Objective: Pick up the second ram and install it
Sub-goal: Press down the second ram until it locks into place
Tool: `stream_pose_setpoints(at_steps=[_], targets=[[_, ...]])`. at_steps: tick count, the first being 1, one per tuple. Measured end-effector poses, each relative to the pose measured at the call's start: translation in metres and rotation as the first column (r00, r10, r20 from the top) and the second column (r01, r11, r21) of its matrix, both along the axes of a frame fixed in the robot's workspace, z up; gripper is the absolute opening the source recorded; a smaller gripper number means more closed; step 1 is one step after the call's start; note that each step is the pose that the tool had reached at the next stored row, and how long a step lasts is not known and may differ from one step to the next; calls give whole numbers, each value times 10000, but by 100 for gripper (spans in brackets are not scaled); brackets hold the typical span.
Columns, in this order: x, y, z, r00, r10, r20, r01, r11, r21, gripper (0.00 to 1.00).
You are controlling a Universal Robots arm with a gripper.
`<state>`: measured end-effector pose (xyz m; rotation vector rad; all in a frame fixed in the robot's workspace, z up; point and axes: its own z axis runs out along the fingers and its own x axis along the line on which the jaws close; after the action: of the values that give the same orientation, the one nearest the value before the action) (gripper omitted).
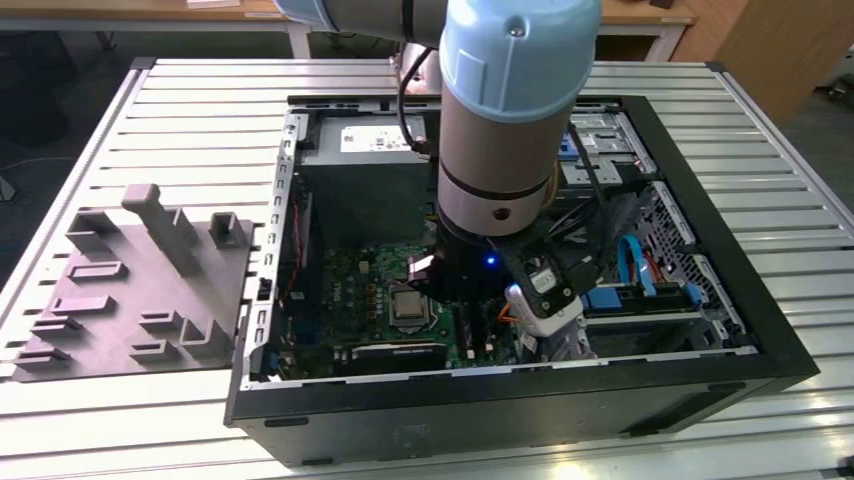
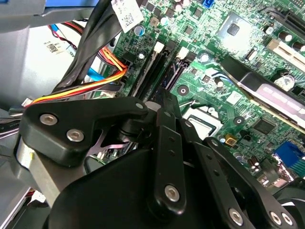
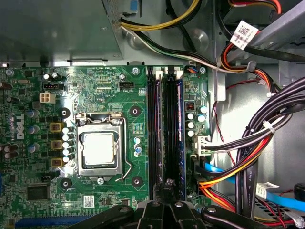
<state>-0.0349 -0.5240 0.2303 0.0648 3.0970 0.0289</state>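
Hand (image 3: 167, 191), bottom centre of the first wrist view, poised over the near end of the ram slots (image 3: 166, 133). It is shut; cannot tell whether the second ram is gripped or seated. To do this well: keep stick parallel to slot, press evenly. Beyond, upper right, white cable tag (image 3: 244, 33); print unreadable.

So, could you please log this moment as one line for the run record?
arm: inside open PC case | gripper: over RAM slots beside CPU socket | grip: shut | parts tray: beside case
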Motion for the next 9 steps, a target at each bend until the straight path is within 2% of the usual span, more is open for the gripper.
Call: stream_pose_setpoints(at_steps=[9], targets=[[0,-1,-33,10000,0,-1,0,10000,-3,10]])
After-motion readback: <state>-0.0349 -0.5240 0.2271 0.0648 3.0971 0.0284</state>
